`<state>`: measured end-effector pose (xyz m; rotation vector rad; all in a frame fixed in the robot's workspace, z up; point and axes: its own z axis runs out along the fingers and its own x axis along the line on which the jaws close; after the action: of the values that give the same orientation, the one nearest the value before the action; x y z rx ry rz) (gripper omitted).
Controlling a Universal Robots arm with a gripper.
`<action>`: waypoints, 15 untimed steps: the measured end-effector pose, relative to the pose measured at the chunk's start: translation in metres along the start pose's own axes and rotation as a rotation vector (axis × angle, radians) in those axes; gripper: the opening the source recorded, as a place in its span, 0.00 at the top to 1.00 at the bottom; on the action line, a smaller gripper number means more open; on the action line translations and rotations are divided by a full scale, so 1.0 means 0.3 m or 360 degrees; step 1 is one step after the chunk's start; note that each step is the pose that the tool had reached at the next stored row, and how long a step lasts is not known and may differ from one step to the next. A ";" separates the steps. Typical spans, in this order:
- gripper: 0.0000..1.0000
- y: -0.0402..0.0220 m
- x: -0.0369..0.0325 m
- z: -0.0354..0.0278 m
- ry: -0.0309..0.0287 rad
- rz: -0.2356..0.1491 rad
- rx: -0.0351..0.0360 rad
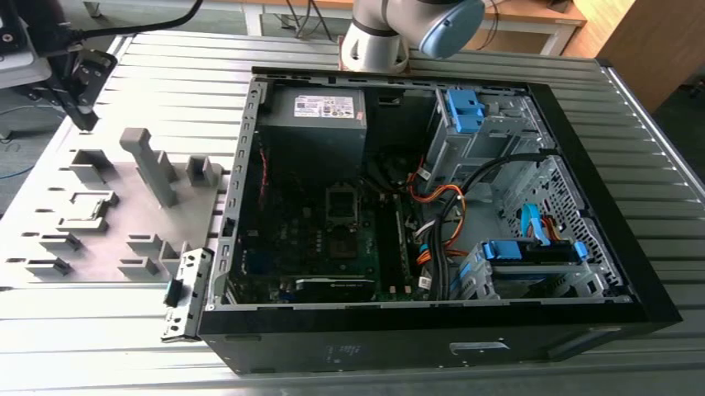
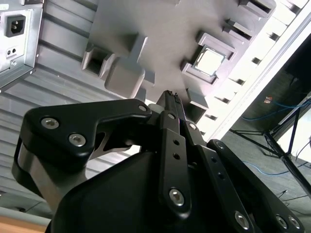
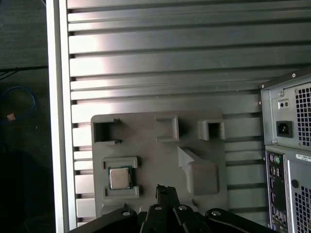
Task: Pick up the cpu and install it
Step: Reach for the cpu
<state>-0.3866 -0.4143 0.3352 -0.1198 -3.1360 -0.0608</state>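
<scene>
I am holding my pincer [image 3: 166,188] with its fingers pressed together and nothing between them, hanging above the grey fixture plate [image 3: 146,141] without touching it.

1. Surface: the plate is lying flat on a ribbed metal table [image 1: 111,346] made of long parallel slats. In the exterior view the plate is sitting at the left of the frame, and the table is running across the whole picture.
2. Room: beyond the table edge, a dark floor [image 3: 24,170] is showing, with a loose blue cable [image 3: 26,99] lying on it. A wooden desk [image 1: 551,12] is standing at the upper right of the exterior view.
3. Task part: the cpu [image 3: 119,178] is sitting flat in a square pocket of the plate, silvery top up, just beside my fingertips and apart from them.
4. Obstructions: a tall fixture block [image 3: 199,174] is standing just on the other side of my fingertips from the cpu. Several low open-sided pockets [image 3: 167,127] are rising from the plate farther out.
5. Beyond the plate: an open computer case [image 1: 441,351] is lying on its side, filling the centre and right of the exterior view. A perforated metal bracket [image 1: 182,293] is leaning at its lower left corner.
</scene>
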 end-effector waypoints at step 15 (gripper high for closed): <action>0.89 -0.020 0.014 0.030 0.00002 0.0000 0.0000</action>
<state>-0.3912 -0.4196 0.3259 -0.1198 -3.1359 -0.0603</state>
